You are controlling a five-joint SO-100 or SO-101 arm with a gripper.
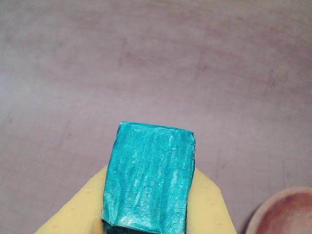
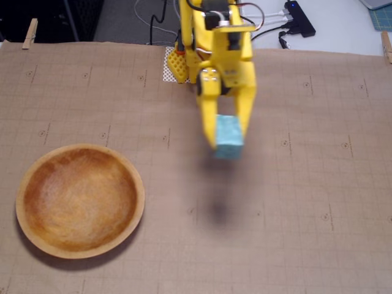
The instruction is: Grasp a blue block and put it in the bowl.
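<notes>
Bowl [image 2: 80, 200]: round, shallow, orange-brown wood with a lighter rim; nothing lies in it. It sits on the brown gridded mat [image 2: 306, 214], at lower left in the fixed view; one edge of it [image 1: 287, 212] shows at the wrist view's lower right corner.

Blue block [image 2: 228, 138]: teal, rough-faced, held above the mat, up and right of the bowl and well apart from it. Its shadow falls on the mat below it.

Gripper [image 2: 228, 142]: yellow, two fingers clamped on the block's sides [image 1: 148, 178].

Black cable hub [image 2: 299, 18]: beyond the mat, far from the bowl.

Open mat lies between block and bowl.
</notes>
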